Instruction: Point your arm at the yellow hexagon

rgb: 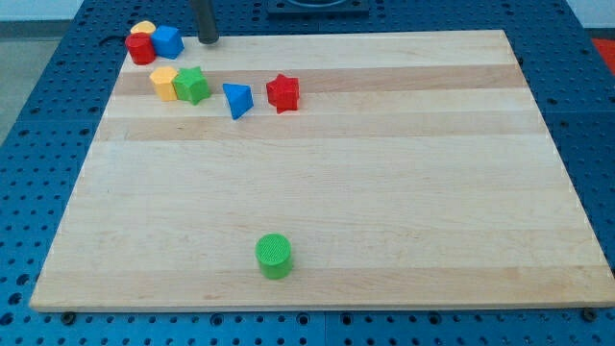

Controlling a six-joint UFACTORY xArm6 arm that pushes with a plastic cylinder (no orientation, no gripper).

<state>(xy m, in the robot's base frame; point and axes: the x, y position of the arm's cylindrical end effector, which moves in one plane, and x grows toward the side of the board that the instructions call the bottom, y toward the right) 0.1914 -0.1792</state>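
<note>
My tip (207, 40) is resting at the far edge of the wooden board (384, 221), left of centre. There are no jaws on this rod, so nothing is standing apart or clamped; the bare end is touching no block.

Just left of my tip, a blue block (169, 40) is sitting against a red block (140, 48), and a small yellow block (144, 28) is peeking out behind the red one at the far left corner; its shape is too hidden to tell.

A little nearer and still to the left, the yellow hexagon (164, 83) is lying flat, touching the green block (193, 85) on its right side. This is the task's thing, and it is sitting near my tip, nearer and slightly left of it.

Further right in that row, a blue triangle (237, 99) and a red star (282, 92) are standing apart from each other. Well away, at the near edge, a green cylinder (275, 256) is standing alone.

The hexagon is looking like a small, rigid, light plastic piece, likely sliding easily on the smooth wood. Any contact is best made on its far face, which is looking free, since a push from the left would be carrying the green block along. Pointing is probably calling for stopping just short of it.
</note>
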